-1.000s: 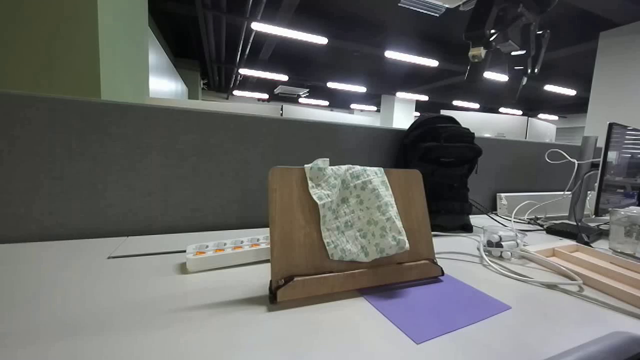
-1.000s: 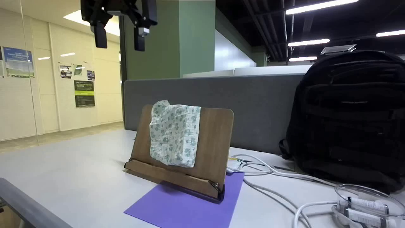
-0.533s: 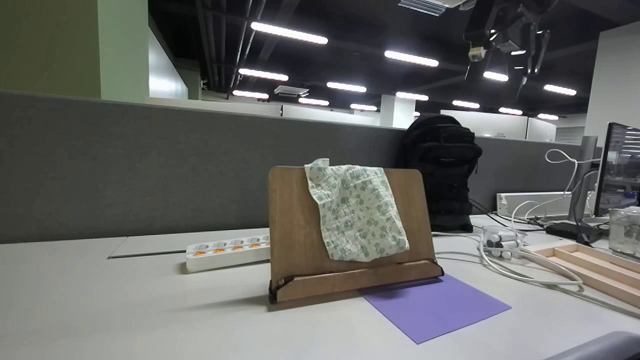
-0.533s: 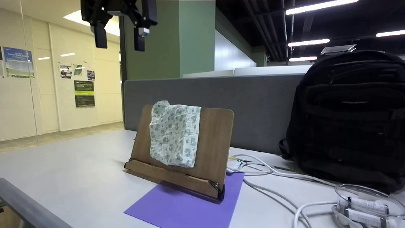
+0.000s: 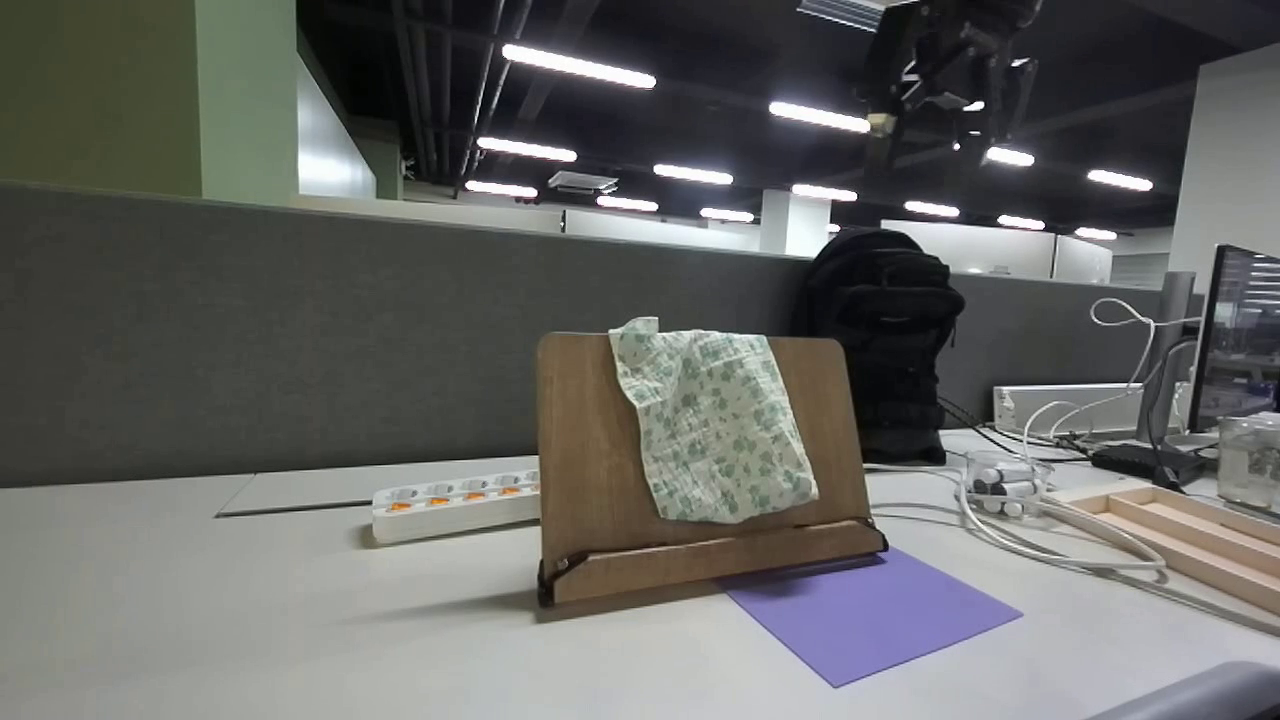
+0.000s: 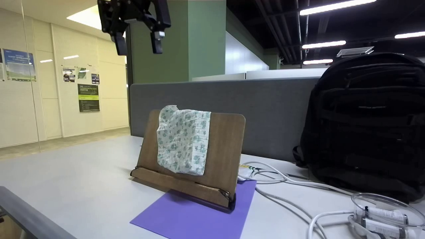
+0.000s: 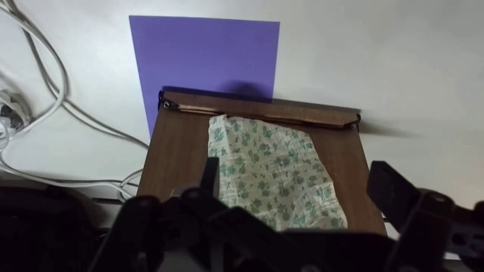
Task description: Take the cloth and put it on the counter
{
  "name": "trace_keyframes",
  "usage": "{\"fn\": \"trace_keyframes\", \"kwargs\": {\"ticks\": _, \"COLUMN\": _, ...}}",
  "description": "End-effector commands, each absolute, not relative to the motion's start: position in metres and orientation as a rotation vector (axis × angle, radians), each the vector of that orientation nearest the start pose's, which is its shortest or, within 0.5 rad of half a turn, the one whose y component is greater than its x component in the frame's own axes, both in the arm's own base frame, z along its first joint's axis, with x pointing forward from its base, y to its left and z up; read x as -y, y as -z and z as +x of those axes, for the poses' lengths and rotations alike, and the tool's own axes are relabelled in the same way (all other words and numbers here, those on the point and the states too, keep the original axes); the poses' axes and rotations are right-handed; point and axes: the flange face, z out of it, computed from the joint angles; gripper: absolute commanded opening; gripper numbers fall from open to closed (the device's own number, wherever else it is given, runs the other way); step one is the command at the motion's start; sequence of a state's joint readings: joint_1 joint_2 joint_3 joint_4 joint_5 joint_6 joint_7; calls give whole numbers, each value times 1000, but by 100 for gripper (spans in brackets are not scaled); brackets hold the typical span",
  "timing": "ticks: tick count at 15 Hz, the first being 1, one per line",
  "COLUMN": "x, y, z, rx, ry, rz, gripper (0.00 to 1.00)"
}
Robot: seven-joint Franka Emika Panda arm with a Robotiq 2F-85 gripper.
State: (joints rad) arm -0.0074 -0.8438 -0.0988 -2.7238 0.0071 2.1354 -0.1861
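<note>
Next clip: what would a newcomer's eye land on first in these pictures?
Probably the cloth, pale with a green print, hanging on the front of a tilted wooden board that stands on the counter. Next comes the purple sheet, a vivid flat patch on the counter running partly under the board. After those, the eye may go to the black backpack in front of the grey partition and the open gripper hanging higher than the board.

The cloth [image 5: 725, 430] is crinkled, matt fabric. The board [image 5: 590, 430] shows smooth wood grain. The counter [image 5: 250, 600] is smooth with a faint sheen; the sheet [image 5: 870, 620] is matt, paper or foam unclear. The backpack [image 6: 368, 132] looks like dull fabric, the power strip [image 5: 455, 517] smooth plastic, the tub [image 6: 357, 205] clear and glossy, the claw [image 6: 139, 48] mostly matt.
</note>
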Motion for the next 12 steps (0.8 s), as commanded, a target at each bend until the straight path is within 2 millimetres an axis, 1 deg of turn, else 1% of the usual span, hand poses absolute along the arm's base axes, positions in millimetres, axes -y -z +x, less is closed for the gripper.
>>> {"fn": "trace_keyframes", "kwargs": {"ticks": 1, "x": 7, "y": -478, "z": 360, "rx": 53, "ry": 481, "rz": -3095, "gripper": 100}}
{"fn": "trace_keyframes", "kwargs": {"ticks": 3, "x": -8, "y": -472, "z": 385, "rx": 2, "ry": 502, "rz": -3096, "gripper": 100}}
{"fn": "trace_keyframes", "kwargs": {"ticks": 6, "x": -22, "y": -463, "z": 421, "rx": -94, "ry": 527, "rz": -3089, "gripper": 100}}
{"fn": "trace_keyframes", "kwargs": {"ticks": 9, "x": -32, "y": -454, "z": 455, "rx": -172, "ry": 518, "rz": -3082, "gripper": 100}}
{"fn": "trace_keyframes", "kwargs": {"ticks": 12, "x": -39, "y": -442, "z": 484, "rx": -320, "ry": 486, "rz": -3053, "gripper": 100}}
